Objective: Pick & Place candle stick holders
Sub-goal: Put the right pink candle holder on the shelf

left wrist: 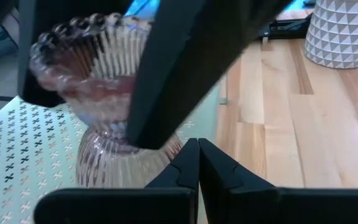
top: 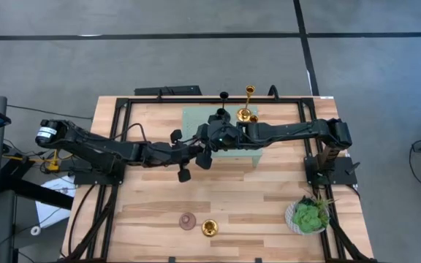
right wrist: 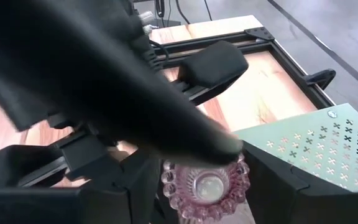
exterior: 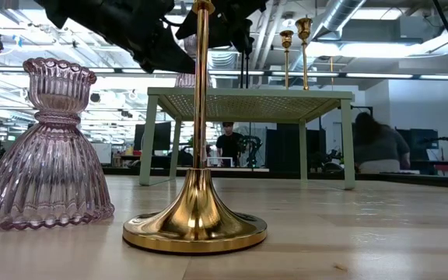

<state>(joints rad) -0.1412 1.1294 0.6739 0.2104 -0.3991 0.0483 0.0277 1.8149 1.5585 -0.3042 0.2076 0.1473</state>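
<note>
A pink ribbed glass candle stick holder [left wrist: 114, 112] stands upright on the green perforated stand [top: 229, 150] at the table's middle. It also shows from above in the right wrist view [right wrist: 207, 186]. My right gripper [right wrist: 207, 190] is part open around it. My left gripper [left wrist: 197, 165] is shut and empty, its tips just beside the holder's lower body. Two gold holders [top: 248, 104] stand on the stand's far edge. Another pink holder [top: 188, 220] and a gold one [top: 209, 228] stand on their bases near the table's front edge. My right gripper has the pink holder's scalloped top cup [right wrist: 241, 177] between its two fingers, one on each side. The fingers [left wrist: 166, 68] come from above, slanting down past the cup to the neck. The holder is upright with its base on the green stand. My left gripper's shut fingertips [left wrist: 188, 155] are beside the holder's lower body; I cannot tell whether they touch it.
A green plant in a white patterned pot [top: 309, 216] stands at the front right of the table. Both arms meet over the stand and crowd it. In the low view the front pink holder [exterior: 45, 148] and gold holder [exterior: 197, 155] are close to the camera.
</note>
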